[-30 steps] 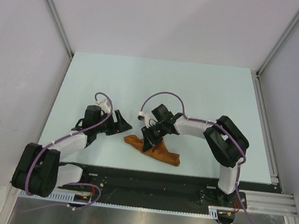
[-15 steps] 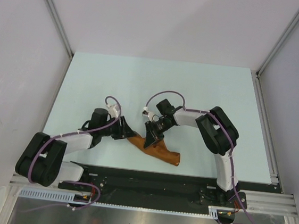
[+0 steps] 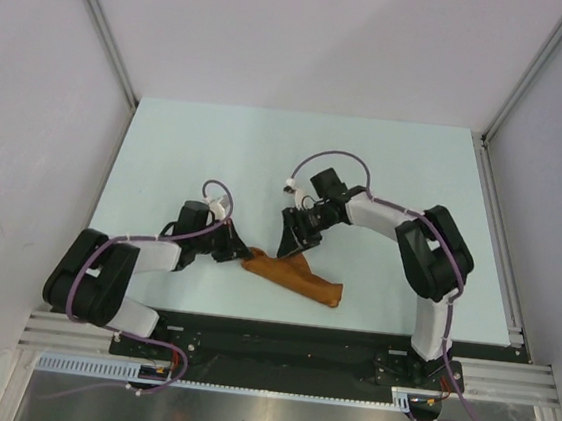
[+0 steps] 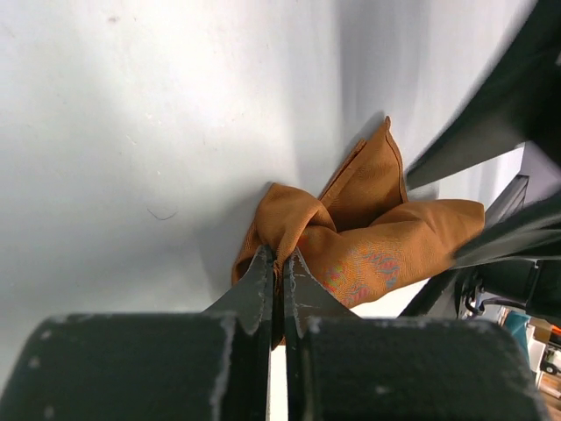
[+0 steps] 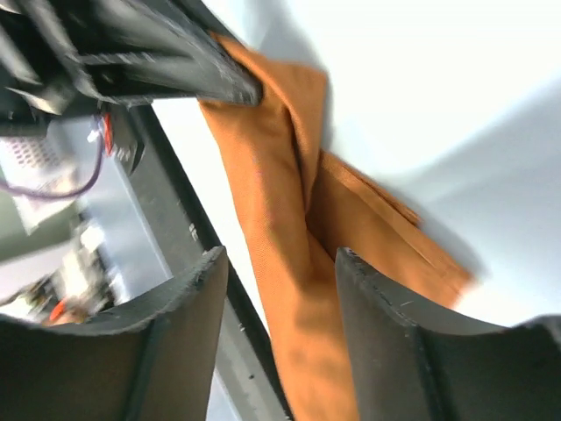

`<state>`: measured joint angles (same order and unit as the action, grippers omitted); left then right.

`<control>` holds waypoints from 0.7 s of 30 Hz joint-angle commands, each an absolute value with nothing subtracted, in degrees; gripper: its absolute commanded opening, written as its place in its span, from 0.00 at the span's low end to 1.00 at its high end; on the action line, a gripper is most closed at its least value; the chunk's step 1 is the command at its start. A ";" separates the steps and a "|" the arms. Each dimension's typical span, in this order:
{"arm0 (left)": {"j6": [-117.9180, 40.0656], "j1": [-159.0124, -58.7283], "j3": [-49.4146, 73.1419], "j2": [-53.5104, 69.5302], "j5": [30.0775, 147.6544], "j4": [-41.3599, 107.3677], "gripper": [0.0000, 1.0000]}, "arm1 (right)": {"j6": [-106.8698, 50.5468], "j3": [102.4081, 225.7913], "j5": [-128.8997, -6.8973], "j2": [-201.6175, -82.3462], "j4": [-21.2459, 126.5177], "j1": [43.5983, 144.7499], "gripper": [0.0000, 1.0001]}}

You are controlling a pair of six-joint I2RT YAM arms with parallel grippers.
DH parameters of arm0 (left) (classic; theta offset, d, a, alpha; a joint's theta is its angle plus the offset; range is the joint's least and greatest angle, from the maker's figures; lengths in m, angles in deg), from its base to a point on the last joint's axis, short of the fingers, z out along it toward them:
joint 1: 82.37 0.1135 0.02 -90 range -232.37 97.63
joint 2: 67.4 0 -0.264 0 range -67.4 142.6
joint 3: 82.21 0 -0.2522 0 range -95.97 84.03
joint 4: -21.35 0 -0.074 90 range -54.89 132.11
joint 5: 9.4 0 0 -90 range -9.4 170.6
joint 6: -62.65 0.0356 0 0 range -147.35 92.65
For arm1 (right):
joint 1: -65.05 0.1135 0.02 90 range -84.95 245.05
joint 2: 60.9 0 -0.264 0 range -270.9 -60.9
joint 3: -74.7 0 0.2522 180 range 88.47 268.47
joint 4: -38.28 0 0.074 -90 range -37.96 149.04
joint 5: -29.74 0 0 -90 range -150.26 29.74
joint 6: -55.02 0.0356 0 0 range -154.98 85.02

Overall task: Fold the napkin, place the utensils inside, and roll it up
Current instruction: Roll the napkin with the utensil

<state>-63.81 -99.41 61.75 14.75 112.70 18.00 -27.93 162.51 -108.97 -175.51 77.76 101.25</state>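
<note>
The rust-brown napkin [image 3: 296, 276] lies bunched in a long roll near the table's front edge. My left gripper [image 3: 240, 255] sits at its left end, and the left wrist view shows that gripper [image 4: 280, 256] shut on a pinched fold of the napkin [image 4: 377, 232]. My right gripper [image 3: 294, 242] hovers just above the roll's middle. In the right wrist view that gripper [image 5: 280, 263] stands open, its jaws wide apart over the napkin [image 5: 285, 193] and touching nothing. The utensils are hidden or out of view.
The pale table [image 3: 266, 159] stretches back to grey walls with metal posts at the corners. A black base rail [image 3: 298, 335] runs along the front edge just in front of the napkin. The left arm's dark fingers [image 5: 197, 66] show at the top of the right wrist view.
My left gripper moved right to the napkin's left end and shut on it. My right gripper opened, let go of the cloth and drew back up and to the right.
</note>
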 commanded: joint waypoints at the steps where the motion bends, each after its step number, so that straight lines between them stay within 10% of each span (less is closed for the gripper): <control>1: -62.15 -99.69 59.43 15.48 111.28 20.51 0.00 | -29.26 163.26 -96.60 -163.67 76.13 101.95 0.59; 21: -61.27 -99.69 57.14 16.54 111.45 22.89 0.00 | -45.52 149.20 -60.26 -156.52 64.43 124.90 0.74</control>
<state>-63.03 -99.41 59.06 15.98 112.33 22.22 -42.29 149.17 -65.01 -156.27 69.01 123.68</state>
